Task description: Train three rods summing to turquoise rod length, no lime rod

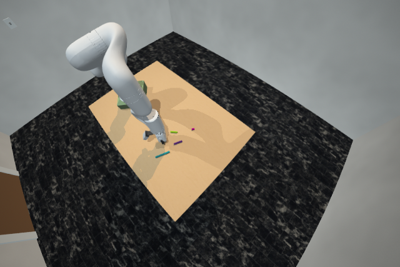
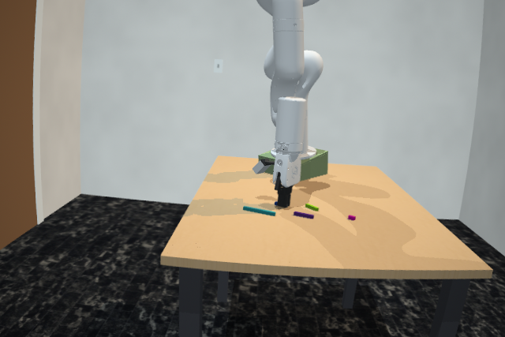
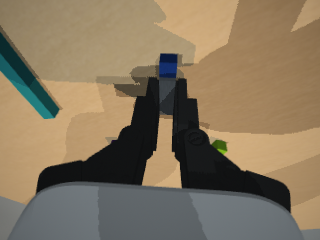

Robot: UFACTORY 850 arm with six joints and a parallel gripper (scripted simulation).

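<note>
My gripper [image 1: 163,142] [image 2: 283,204] [image 3: 167,94] is low over the table, shut on the grey rod [image 3: 167,101]. The fingers hide that rod in the top and exterior views. The blue rod [image 2: 276,204] [image 3: 168,65] lies just beyond the grey rod's far end in the wrist view, with no clear gap showing. The purple rod [image 1: 177,142] [image 2: 304,215] lies apart from the gripper. The turquoise rod [image 1: 162,154] [image 2: 259,211] [image 3: 44,103] lies to its left in the wrist view. The magenta rod [image 1: 193,129] [image 2: 351,217] lies farther off.
The lime rod [image 1: 174,132] [image 2: 312,207] [image 3: 219,146] lies near the gripper, partly hidden by a finger in the wrist view. The green base block [image 1: 122,106] [image 2: 314,166] stands at the back of the wooden table [image 1: 190,176] [image 2: 245,243]. Arm shadows cross the table.
</note>
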